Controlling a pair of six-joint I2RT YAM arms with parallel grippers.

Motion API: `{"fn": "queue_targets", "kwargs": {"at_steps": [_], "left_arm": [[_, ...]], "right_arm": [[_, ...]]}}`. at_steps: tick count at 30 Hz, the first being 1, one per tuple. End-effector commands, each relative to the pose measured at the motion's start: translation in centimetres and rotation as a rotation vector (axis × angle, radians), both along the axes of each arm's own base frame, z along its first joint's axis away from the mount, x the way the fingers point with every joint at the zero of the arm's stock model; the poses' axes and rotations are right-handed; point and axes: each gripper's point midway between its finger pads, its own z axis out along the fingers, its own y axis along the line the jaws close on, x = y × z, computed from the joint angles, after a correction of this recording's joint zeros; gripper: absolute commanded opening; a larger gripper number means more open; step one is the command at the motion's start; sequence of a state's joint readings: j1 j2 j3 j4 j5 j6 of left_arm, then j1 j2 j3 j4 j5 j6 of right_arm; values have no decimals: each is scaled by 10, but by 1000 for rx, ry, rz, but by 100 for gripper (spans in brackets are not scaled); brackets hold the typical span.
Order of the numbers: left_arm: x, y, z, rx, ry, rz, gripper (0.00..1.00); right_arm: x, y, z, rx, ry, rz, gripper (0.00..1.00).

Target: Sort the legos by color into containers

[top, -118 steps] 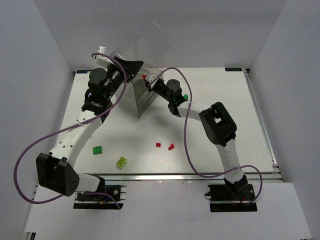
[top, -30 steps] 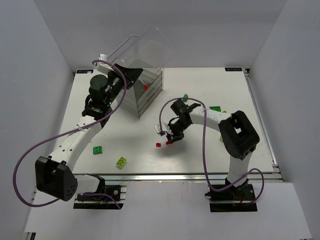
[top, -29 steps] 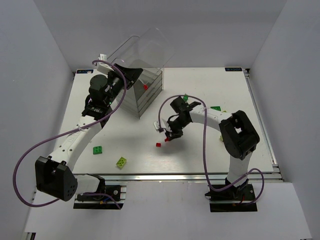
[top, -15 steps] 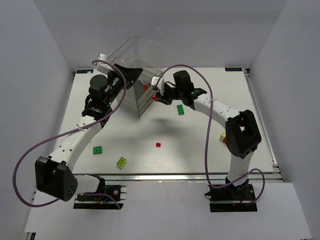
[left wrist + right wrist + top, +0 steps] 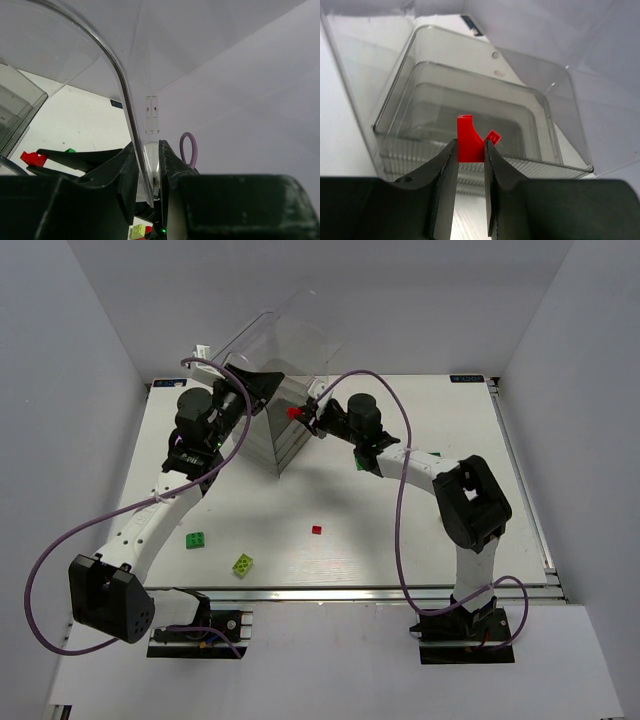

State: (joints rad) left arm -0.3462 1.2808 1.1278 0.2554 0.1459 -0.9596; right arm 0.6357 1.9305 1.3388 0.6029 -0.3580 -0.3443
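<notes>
Holding red brick [image 5: 469,142] clamped in my right jaws, near the top tray [image 5: 532,102] of the box [image 5: 283,445]; left jaws clamped on its raised lid [image 5: 102,75].

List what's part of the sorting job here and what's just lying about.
Job: curved red brick in the right end effector; clear box, its lid gripped by the left end effector; loose on the table: small red brick, green brick, yellow-green brick.
Not the job: purple cables; near-edge rail.
</notes>
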Motion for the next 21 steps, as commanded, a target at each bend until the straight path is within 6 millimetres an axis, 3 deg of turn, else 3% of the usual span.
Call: {"fn": "queue_targets", "kwargs": {"at_steps": [1,8,16,17,18,21], "left_arm": [[-17,4,59,-53,-144,-10,32],[-14,3,75,-52,-165,-3,32],[-14,5,83,-57,-172,7,33],[-13,5,82,-56,-169,7,33],[-12,5,81,-56,-166,9,33],[-12,5,80,-55,-164,10,33]], "right_arm": [[7,8,36,146,-90,-42,0],[28,17,26,210,25,-112,0],[36,33,17,233,86,-124,2],[35,35,16,228,84,-115,9],[34,37,13,220,85,-106,24],[28,40,7,189,92,-52,44]]}}
